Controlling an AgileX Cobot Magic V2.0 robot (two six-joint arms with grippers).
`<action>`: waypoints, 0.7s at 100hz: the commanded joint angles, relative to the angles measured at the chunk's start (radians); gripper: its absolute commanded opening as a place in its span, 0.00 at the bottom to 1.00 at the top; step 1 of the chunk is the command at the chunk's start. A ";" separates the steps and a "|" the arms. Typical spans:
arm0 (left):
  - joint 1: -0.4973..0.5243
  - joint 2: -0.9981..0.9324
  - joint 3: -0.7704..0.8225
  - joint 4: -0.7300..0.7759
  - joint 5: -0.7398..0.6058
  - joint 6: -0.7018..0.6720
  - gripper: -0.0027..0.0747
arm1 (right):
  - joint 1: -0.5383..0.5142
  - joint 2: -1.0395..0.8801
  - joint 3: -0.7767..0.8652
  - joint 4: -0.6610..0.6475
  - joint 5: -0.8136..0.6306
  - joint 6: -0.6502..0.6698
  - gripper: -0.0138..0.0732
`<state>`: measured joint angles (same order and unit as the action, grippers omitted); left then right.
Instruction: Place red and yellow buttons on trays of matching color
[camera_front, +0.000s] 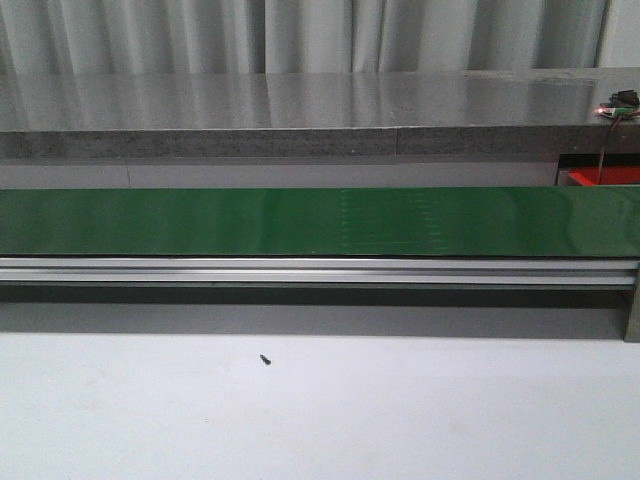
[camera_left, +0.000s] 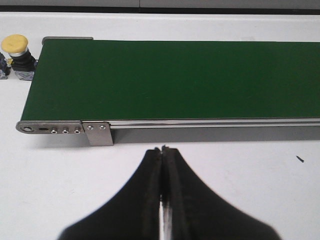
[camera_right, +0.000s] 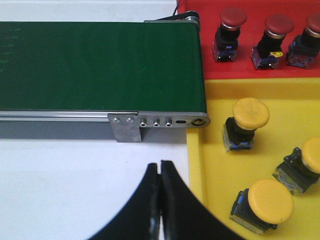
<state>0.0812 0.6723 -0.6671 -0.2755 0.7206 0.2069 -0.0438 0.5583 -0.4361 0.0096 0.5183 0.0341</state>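
In the right wrist view a red tray (camera_right: 250, 72) holds three red buttons (camera_right: 230, 27) (camera_right: 272, 35) (camera_right: 307, 40). Beside it a yellow tray (camera_right: 215, 165) holds three yellow buttons (camera_right: 245, 122) (camera_right: 265, 205) (camera_right: 305, 165). My right gripper (camera_right: 160, 164) is shut and empty over the white table, just beside the yellow tray's rim. In the left wrist view one yellow button (camera_left: 17, 52) stands on the table past the belt's end. My left gripper (camera_left: 163, 149) is shut and empty, in front of the belt's rail. Neither gripper shows in the front view.
A long green conveyor belt (camera_front: 320, 222) on an aluminium frame (camera_front: 320, 270) crosses the table. A small dark screw (camera_front: 265, 359) lies on the white table before it. A grey shelf (camera_front: 300, 110) runs behind, and a corner of the red tray (camera_front: 605, 177) shows at far right.
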 joint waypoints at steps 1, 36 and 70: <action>-0.007 -0.002 -0.025 -0.019 -0.059 -0.006 0.01 | -0.002 -0.003 -0.025 0.001 -0.063 0.002 0.08; -0.007 -0.002 -0.025 -0.019 -0.059 -0.006 0.01 | -0.002 -0.003 -0.025 0.001 -0.063 0.002 0.08; 0.014 0.040 -0.026 -0.045 -0.116 -0.042 0.01 | -0.002 -0.003 -0.025 0.001 -0.063 0.002 0.08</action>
<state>0.0833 0.6857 -0.6651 -0.2958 0.7106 0.2026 -0.0438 0.5583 -0.4361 0.0096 0.5183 0.0341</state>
